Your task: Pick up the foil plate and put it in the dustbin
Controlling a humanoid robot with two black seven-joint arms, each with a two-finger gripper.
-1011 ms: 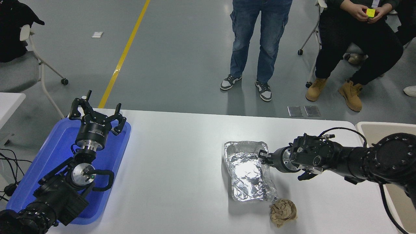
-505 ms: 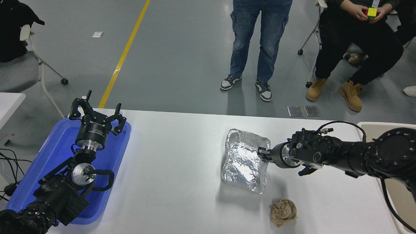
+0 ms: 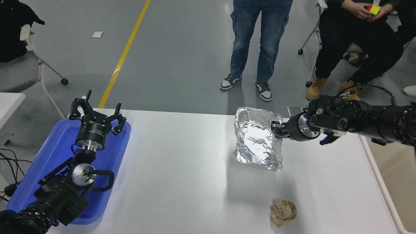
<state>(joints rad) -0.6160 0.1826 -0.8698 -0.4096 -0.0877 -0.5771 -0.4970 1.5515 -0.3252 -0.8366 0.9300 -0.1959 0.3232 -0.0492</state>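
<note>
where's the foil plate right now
In the head view the foil plate hangs tilted above the table's right half, its right rim gripped by the right hand, with the crumpled paper ball lying nearer the camera.

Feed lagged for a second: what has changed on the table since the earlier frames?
The right gripper, shut on the foil plate at its right rim, has lifted it off the table, tilted it up on edge and carried it farther away. The paper ball, blue tray and parked left gripper have not moved.
</note>
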